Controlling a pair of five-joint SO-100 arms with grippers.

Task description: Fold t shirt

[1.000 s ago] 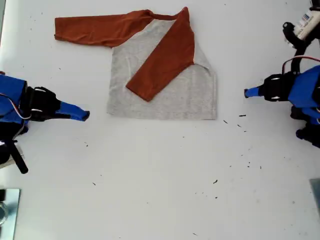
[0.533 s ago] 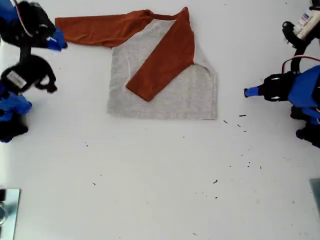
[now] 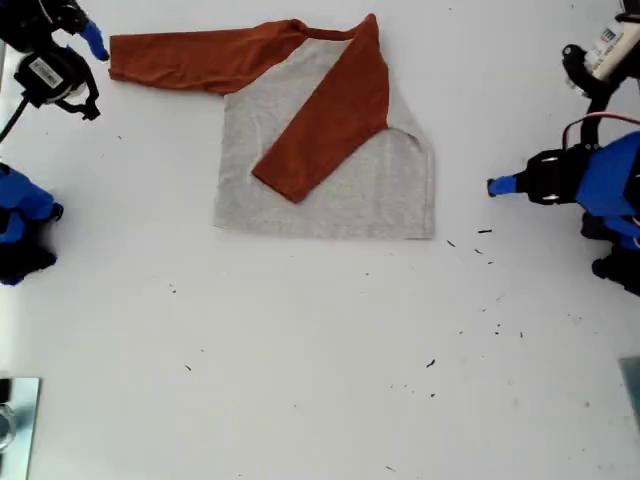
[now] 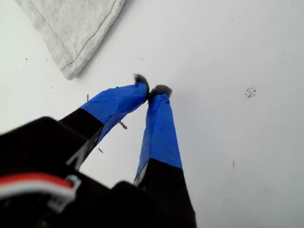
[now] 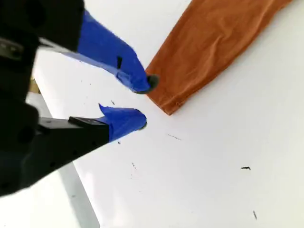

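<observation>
The t shirt (image 3: 340,195) lies flat on the white table, grey body up. One rust-orange sleeve (image 3: 330,115) is folded diagonally across the body. The other sleeve (image 3: 190,58) stretches toward the exterior view's left. My second gripper (image 3: 97,42) is at that sleeve's cuff (image 5: 171,97), open, its fingertips (image 5: 145,103) just beside the cuff edge with nothing between them. My first gripper (image 3: 492,186) is shut and empty at the exterior view's right, a short way off the shirt's hem corner (image 4: 71,66); its tips (image 4: 152,89) touch each other.
Small dark specks (image 3: 497,325) dot the table in the exterior view's lower right. A metal plate (image 3: 15,420) sits at the exterior view's bottom left corner. Arm bases stand at the exterior view's left (image 3: 22,225) and right (image 3: 615,205) edges.
The second arm has swung from the exterior view's mid left up to the top left, bringing its gripper to the outstretched sleeve's cuff. The first arm and the shirt have not moved.
</observation>
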